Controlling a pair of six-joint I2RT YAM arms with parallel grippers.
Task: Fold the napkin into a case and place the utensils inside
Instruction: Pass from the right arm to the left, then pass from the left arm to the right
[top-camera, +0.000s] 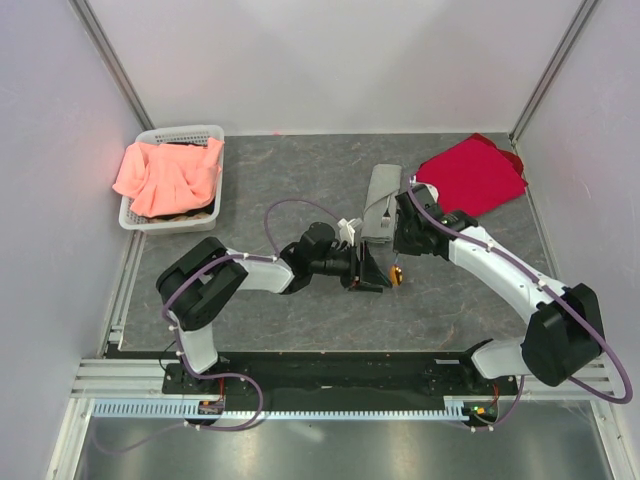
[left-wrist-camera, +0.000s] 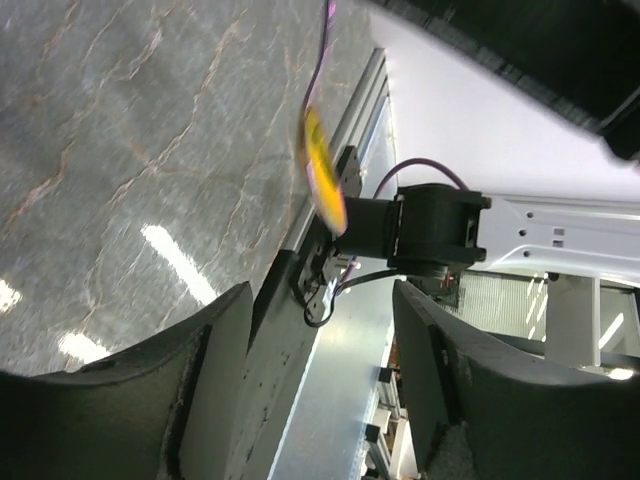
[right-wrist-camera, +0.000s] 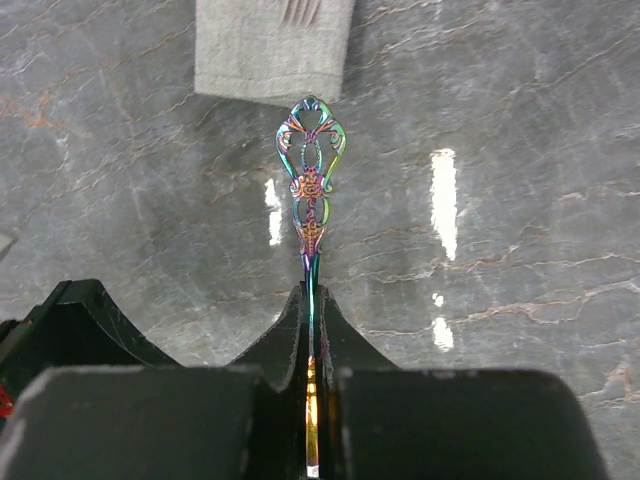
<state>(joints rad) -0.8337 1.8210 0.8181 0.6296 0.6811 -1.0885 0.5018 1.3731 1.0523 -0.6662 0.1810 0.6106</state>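
right gripper (right-wrist-camera: 312, 303) pinching ornate utensil (right-wrist-camera: 311, 190) by the middle, the ornate tip pointing at case (right-wrist-camera: 270, 50) and just short of it. case flat on table (right-wrist-camera: 500, 250), fork tines (right-wrist-camera: 298, 10) poking out. left gripper (left-wrist-camera: 320, 305) spread wide nearby.

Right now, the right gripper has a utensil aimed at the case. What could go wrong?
1. Nothing pins the case, so the utensil may shove it instead of sliding in.
2. The right gripper pinches only the thin shank, so the utensil could pivot.
3. The open left gripper hovers close by: collision risk.
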